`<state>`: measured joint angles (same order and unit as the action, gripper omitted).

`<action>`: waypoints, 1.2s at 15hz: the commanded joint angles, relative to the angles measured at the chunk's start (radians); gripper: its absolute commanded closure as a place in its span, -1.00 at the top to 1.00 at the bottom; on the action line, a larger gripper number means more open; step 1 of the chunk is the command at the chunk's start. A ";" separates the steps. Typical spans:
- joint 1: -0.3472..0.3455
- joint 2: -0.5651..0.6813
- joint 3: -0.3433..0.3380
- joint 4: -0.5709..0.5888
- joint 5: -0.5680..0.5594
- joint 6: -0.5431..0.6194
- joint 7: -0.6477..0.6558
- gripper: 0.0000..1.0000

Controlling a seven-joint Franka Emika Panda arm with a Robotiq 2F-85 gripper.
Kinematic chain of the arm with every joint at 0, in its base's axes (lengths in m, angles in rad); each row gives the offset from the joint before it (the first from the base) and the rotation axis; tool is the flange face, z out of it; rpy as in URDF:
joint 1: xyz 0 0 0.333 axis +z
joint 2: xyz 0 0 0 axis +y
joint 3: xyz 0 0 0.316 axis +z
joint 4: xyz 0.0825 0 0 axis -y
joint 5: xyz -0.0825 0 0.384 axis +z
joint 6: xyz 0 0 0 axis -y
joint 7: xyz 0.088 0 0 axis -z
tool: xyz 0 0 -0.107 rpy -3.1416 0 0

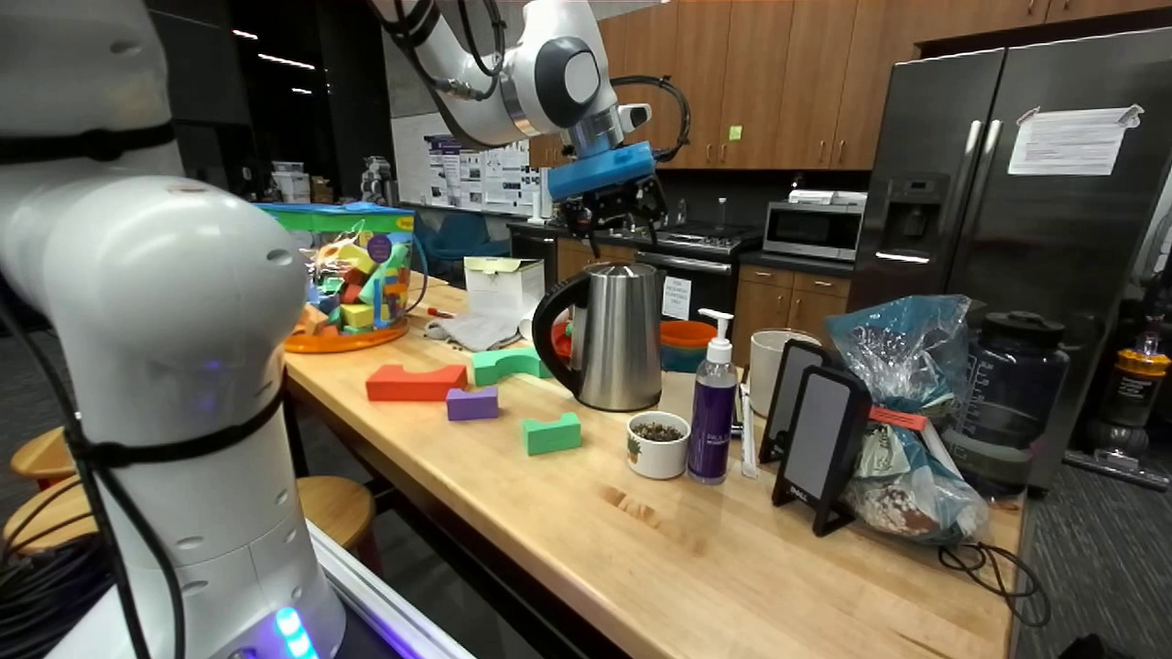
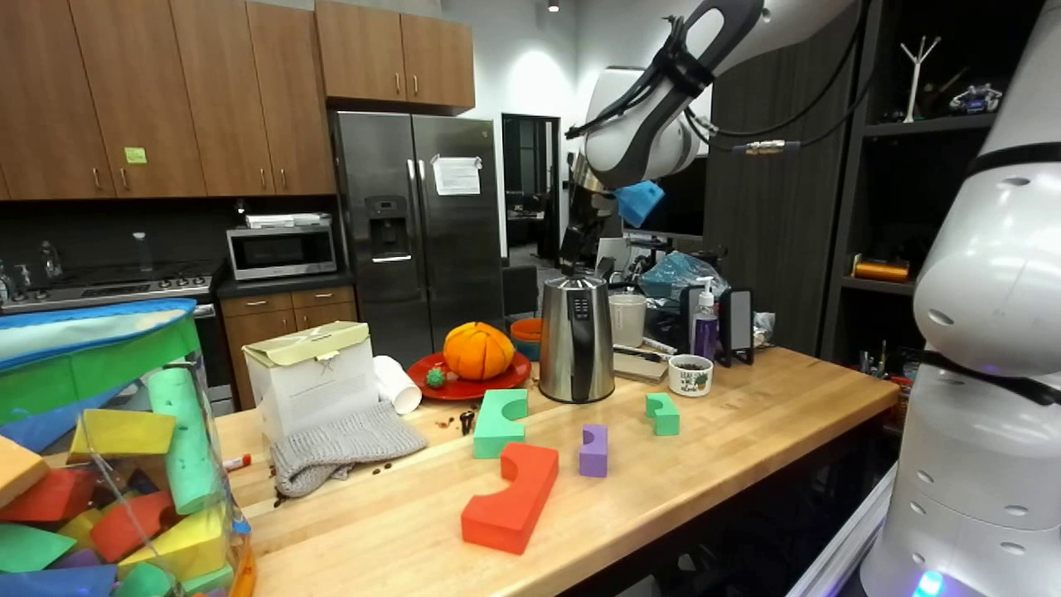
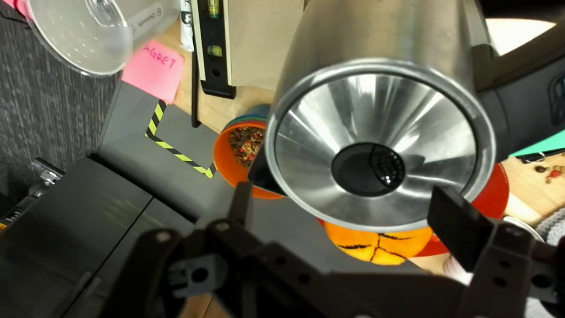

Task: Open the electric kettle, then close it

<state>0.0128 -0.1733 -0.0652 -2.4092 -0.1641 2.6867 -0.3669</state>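
The electric kettle (image 1: 623,339) stands upright on the wooden table, shiny steel with a black loop handle (image 1: 546,339). Its round metal lid (image 3: 309,128) with a dark centre (image 3: 367,169) fills the top of the wrist view and lies seated inside the rim. Directly over the kettle hangs my gripper (image 1: 625,236), pointing down. Its fingers are spread wide, one finger (image 3: 240,201) toward the spout side and one finger (image 3: 457,225) toward the handle side, and nothing is held. In an exterior view the gripper (image 2: 572,259) appears just above the kettle (image 2: 564,340); whether it touches cannot be told.
Beside the kettle are a red plate (image 2: 520,371) with an orange pumpkin (image 2: 478,350), orange bowls (image 3: 227,154) and a white planter cup (image 1: 657,459). A purple pump bottle (image 1: 710,421), speakers (image 1: 819,439) and several foam blocks (image 2: 514,497) also stand on the table.
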 commanded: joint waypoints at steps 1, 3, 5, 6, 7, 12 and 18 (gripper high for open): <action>-0.017 0.038 -0.014 0.056 -0.003 -0.033 -0.042 1.00; -0.022 0.048 -0.022 0.070 0.002 -0.042 -0.060 1.00; -0.027 0.057 -0.029 0.080 0.005 -0.048 -0.074 1.00; -0.028 0.060 -0.032 0.083 0.009 -0.047 -0.083 1.00; -0.028 0.062 -0.036 0.084 0.018 -0.047 -0.098 1.00; -0.025 0.073 -0.039 0.087 0.037 -0.044 -0.142 1.00; -0.025 0.068 -0.036 0.082 0.038 -0.044 -0.159 1.00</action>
<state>-0.0067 -0.1070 -0.1026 -2.3412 -0.1477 2.6589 -0.4877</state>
